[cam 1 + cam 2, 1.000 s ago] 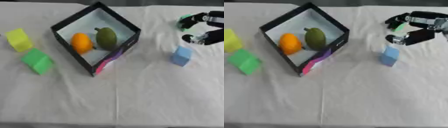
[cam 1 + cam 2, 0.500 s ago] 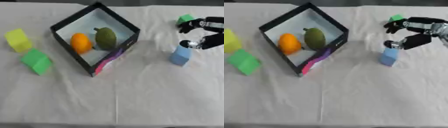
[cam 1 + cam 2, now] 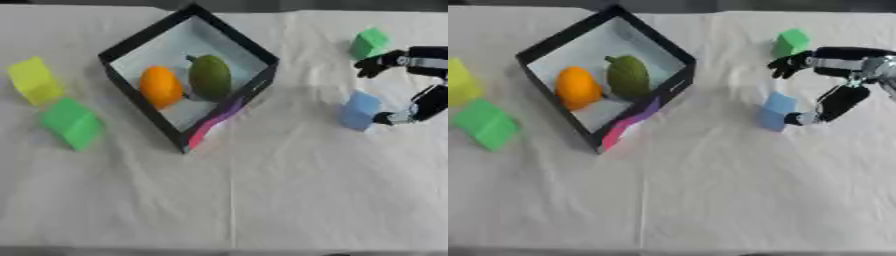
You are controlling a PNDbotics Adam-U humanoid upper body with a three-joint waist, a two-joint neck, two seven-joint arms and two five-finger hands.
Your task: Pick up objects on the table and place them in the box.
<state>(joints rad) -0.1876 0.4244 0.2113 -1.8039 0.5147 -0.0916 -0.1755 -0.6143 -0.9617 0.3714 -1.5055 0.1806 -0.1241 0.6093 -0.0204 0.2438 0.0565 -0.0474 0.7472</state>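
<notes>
The light-blue foam cube (image 3: 777, 111) lies at 9 o'clock of the right hand (image 3: 833, 80). Hand spread open around it, thumb tip touching its right face; nothing is gripped.

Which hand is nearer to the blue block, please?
Right. The right hand is spread around the blue block from its right side; the left hand is out of view.

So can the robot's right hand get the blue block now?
Probably yes. The right hand is open right beside the blue block, one of its fingers at the block's side, and nothing lies between them.
</notes>
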